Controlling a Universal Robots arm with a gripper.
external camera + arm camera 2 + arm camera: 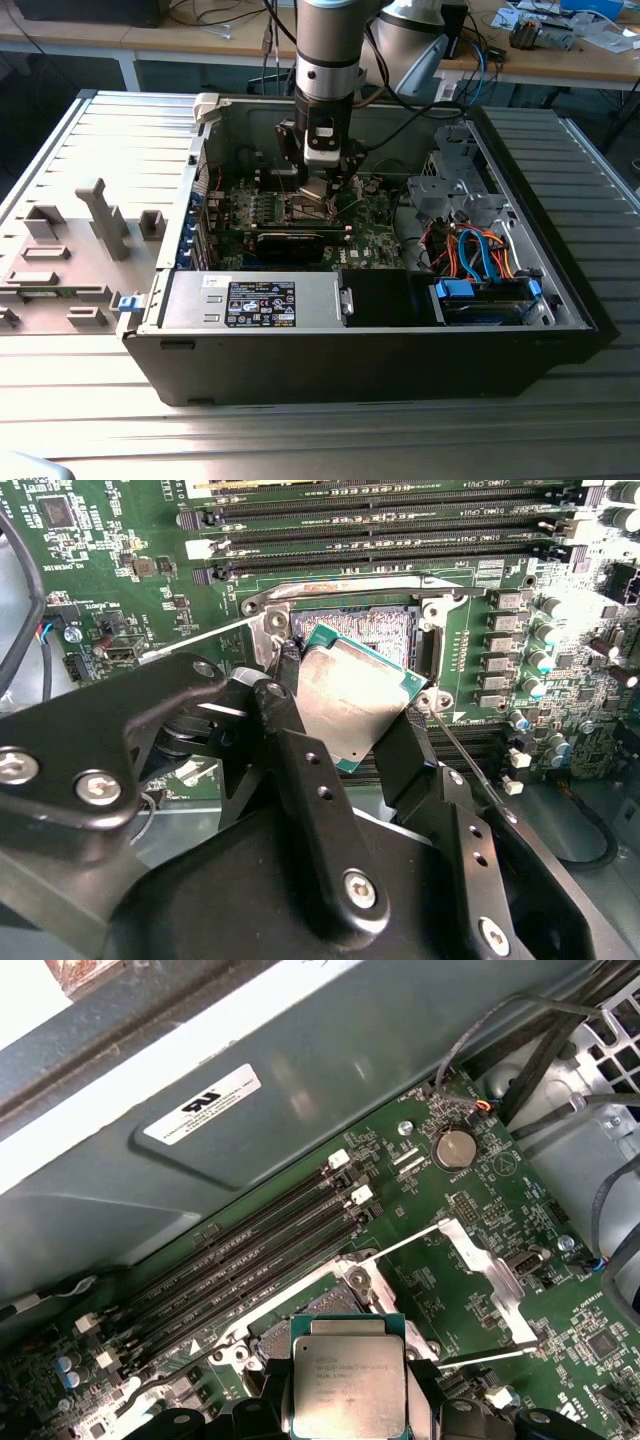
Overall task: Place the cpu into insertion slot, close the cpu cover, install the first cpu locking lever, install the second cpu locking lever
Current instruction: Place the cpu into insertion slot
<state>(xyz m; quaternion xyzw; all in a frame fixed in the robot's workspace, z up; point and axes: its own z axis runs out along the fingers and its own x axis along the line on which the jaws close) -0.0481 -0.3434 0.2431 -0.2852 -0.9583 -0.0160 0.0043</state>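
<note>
My gripper point(352, 735) is shut on the cpu point(355, 692), a pale metallic square with a green edge, clamped between two black fingers point(300, 755). The cpu hangs tilted just above the insertion slot point(372, 630), a dark square recess with a silvery rim on the green board. In the first wrist view the cpu point(347, 1385) sits between the fingers beside the slot point(318, 1312), and the cpu cover point(482, 1272) stands swung open next to it. Thin lever rods point(200, 640) angle away from the slot. In the exterior view the gripper point(314, 188) hangs inside the computer case.
Long black memory slots point(380, 525) run beside the slot. A black card point(290, 243) and a power supply point(255, 300) lie toward the case front. Cables and blue drive bays point(480, 290) fill the exterior view's right. Grey fixtures point(100, 215) stand on the table at its left.
</note>
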